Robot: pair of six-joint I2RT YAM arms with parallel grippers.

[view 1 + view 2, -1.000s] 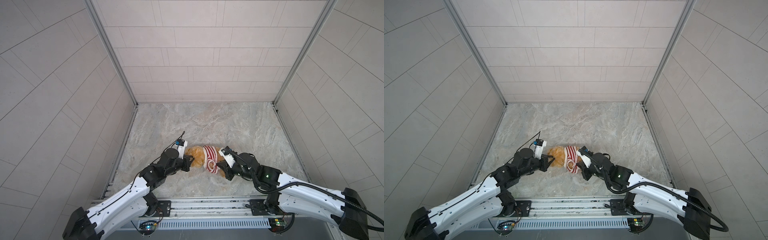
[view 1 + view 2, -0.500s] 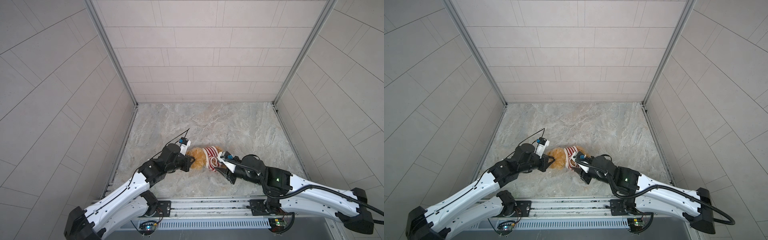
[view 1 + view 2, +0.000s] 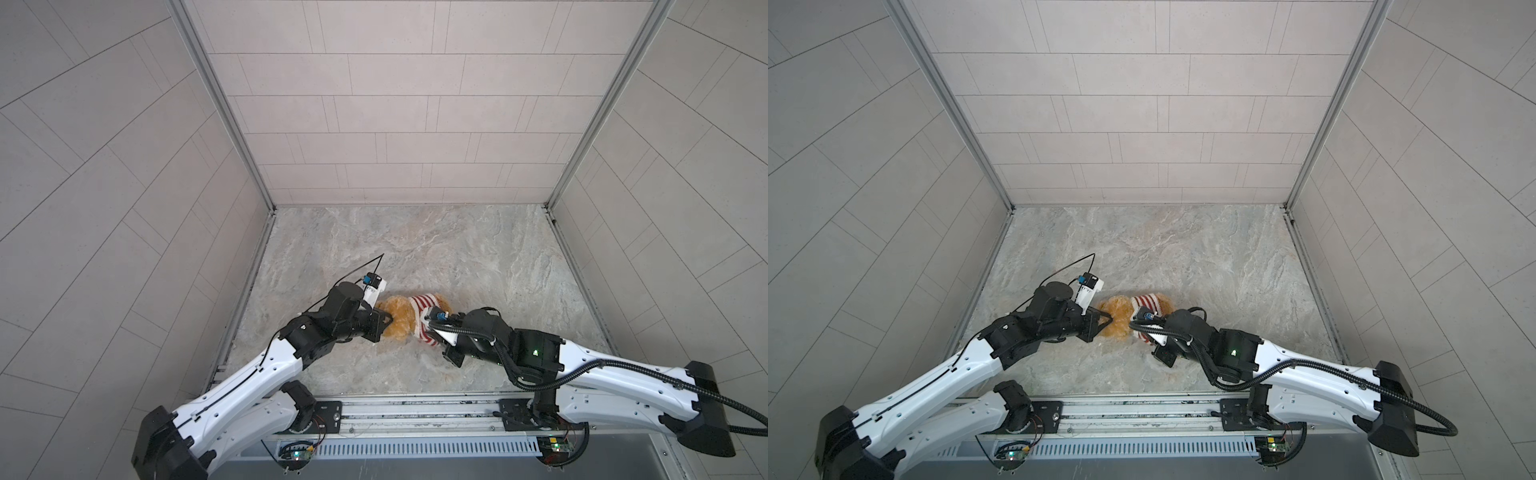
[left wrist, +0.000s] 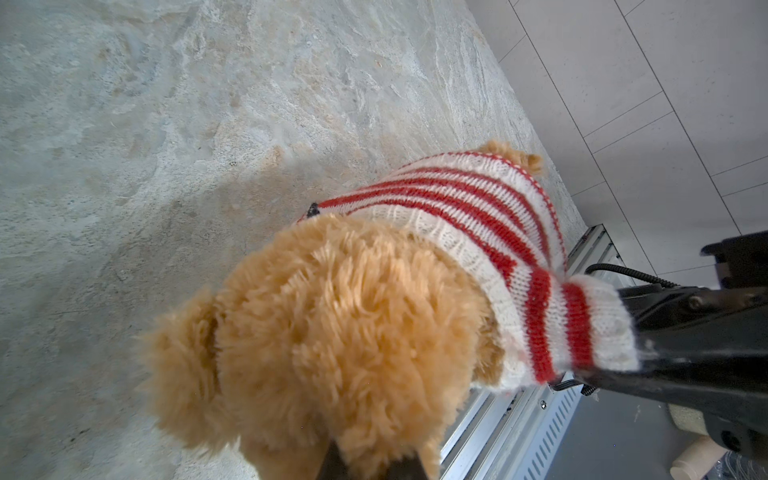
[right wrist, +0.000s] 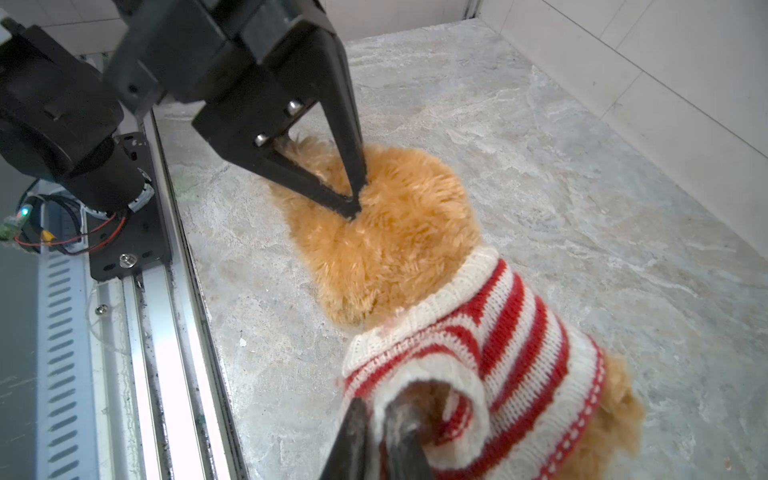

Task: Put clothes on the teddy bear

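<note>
Two arms: both are reaching in from the front rail (image 3: pixel 415 409) and meeting near the front middle of the tabletop (image 3: pixel 457 249).
Left side: the left gripper (image 3: pixel 386 322) is pinching the fluffy fur at the top of the toy's head, its jaws clenched to a point on the plush. The right wrist view is showing its black fingers (image 5: pixel 345 137) converging there.
Middle: the teddy bear (image 3: pixel 397 316) is lying on the tabletop between the two grippers. Its head is pointing left and its body right, and it is sitting nearer the rail than the back wall.
Clothing: the sweater (image 3: pixel 424 302), striped red and white, is covering the torso. Its ribbed white collar is sitting at the neck, and tan plush is poking out past the hem.
Right side: the right gripper (image 3: pixel 433 328) is grasping the cuff of one sleeve, its jaws closed on the knit. The sleeve is stretching away from the body toward that arm.
Cuff opening: something tan is showing inside it in the right wrist view, but it is too blurred to tell whether it is a paw.
</note>
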